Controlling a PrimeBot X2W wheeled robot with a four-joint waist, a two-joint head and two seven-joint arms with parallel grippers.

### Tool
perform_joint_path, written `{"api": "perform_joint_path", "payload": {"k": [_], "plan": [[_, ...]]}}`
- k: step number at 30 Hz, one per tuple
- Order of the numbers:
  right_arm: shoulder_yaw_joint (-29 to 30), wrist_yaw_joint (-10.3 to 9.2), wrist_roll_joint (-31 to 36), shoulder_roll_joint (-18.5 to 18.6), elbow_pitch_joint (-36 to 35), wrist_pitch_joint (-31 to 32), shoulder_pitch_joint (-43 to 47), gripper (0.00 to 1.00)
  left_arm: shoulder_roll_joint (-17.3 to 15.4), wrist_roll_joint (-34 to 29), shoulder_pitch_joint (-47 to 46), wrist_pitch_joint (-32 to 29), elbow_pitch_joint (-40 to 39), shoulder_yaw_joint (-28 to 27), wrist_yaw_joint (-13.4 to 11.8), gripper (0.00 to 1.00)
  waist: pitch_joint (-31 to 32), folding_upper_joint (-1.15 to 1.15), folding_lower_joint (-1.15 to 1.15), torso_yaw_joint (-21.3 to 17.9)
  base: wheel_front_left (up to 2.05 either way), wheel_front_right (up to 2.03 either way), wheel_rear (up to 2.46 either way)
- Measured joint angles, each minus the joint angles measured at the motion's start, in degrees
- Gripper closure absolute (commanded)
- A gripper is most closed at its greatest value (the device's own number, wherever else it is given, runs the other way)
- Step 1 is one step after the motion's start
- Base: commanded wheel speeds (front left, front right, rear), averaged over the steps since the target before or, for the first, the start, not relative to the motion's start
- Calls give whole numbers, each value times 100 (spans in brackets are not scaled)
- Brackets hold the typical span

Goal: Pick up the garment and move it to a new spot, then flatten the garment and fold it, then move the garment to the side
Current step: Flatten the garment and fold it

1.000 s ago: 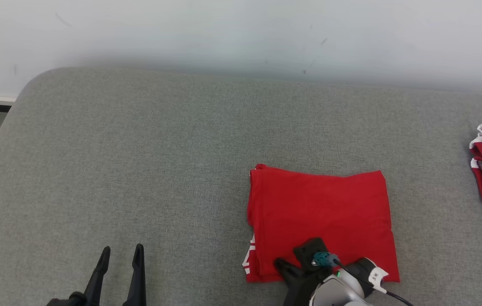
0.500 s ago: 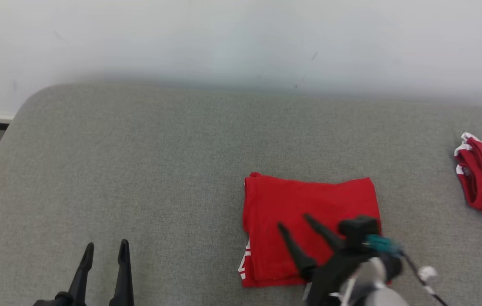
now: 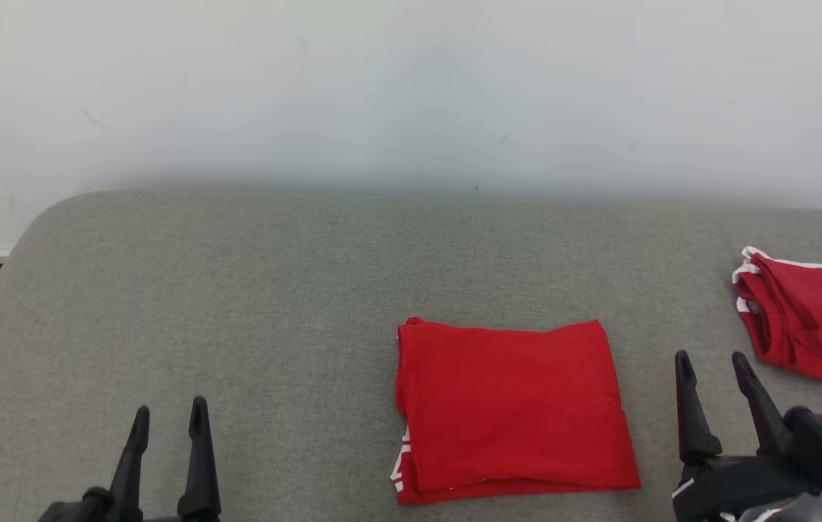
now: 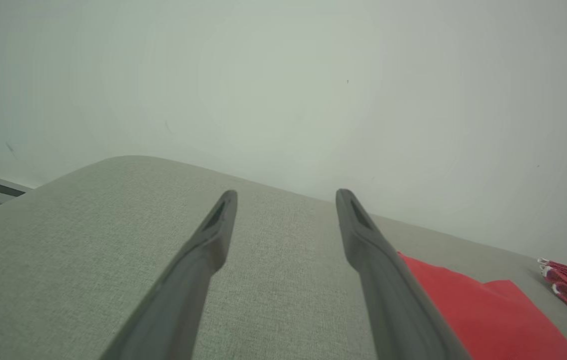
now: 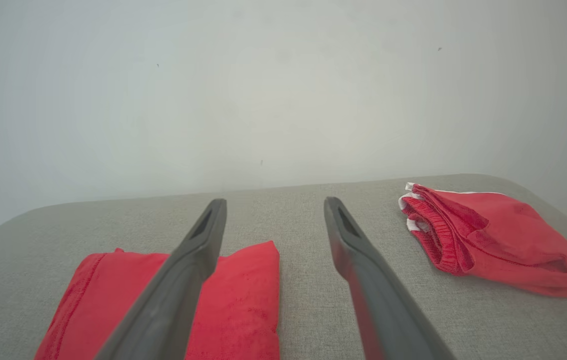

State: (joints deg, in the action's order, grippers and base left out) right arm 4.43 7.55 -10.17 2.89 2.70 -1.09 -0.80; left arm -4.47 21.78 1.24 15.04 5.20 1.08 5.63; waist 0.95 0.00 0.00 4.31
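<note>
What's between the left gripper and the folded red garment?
Just bare grey padded surface between left gripper and folded red garment; head view shows it, left wrist view agrees.

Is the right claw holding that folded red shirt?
No, the right gripper stands open beside the folded red garment, apart from it.

The red garment (image 3: 509, 409) lies folded flat, a neat rectangle on grey upholstery (image 3: 237, 304).
</note>
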Motion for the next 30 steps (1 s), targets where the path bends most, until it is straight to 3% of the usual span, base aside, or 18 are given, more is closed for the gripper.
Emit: {"api": "perform_joint_path", "payload": {"k": [12, 19, 30], "plan": [[151, 0, 388, -3, 768, -911, 93, 0, -31, -413, -25, 1, 770, -131, 130, 0, 69, 0, 0, -198, 0, 0, 0], [168, 0, 584, -4, 1504, -905, -32, 0, -122, -572, -7, 1, 917, -130, 151, 0, 36, 0, 0, -288, 0, 0, 0], [-367, 0, 392, -5, 1433, -894, -126, 0, -188, -570, -9, 1, 843, -98, 177, 0, 18, 0, 0, -385, 0, 0, 0]]}}
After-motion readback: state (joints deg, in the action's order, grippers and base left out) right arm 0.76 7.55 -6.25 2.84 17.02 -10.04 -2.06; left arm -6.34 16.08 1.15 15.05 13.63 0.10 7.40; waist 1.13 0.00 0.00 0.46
